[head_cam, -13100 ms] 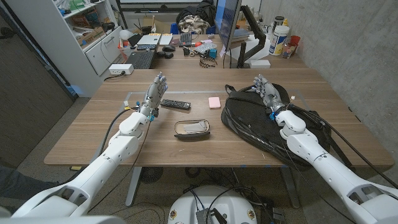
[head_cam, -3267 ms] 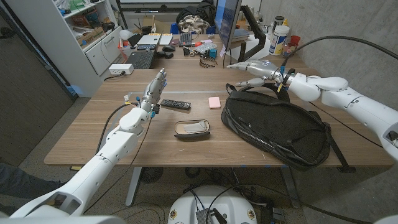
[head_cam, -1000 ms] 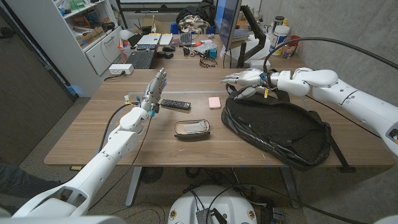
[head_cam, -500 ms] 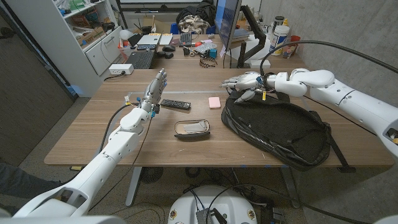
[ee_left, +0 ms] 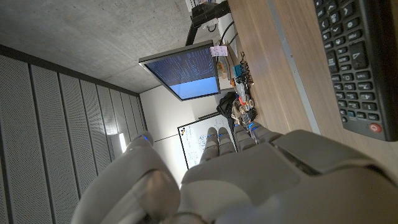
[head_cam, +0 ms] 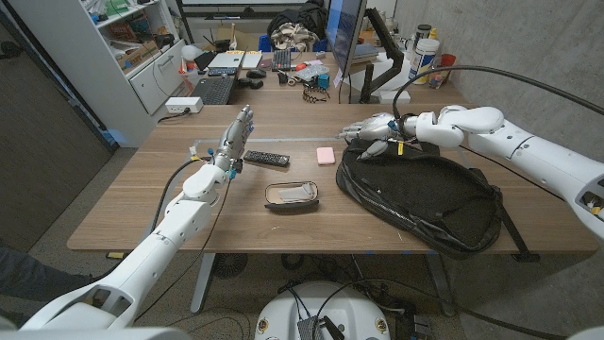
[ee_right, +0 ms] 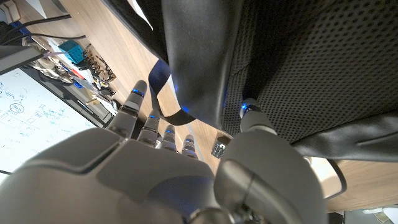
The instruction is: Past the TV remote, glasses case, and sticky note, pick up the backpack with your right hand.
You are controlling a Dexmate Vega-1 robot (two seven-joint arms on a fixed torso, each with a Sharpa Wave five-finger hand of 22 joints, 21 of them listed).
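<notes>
At the counter's far right: the black backpack (head_cam: 420, 195) lies flat on the wooden counter (head_cam: 142, 203).
Change: the right hand (head_cam: 371, 127) has sunk lower over the last half second, onto the backpack's top end.
Fingers: spread over the fabric and strap, holding nothing yet.
Meaning: judged ready to close.
Left hand (head_cam: 237, 135): upright, open, empty.
Around: TV remote (head_cam: 267, 158), glasses case (head_cam: 291, 195) and pink sticky note (head_cam: 327, 155) sit clear of the reach.
</notes>
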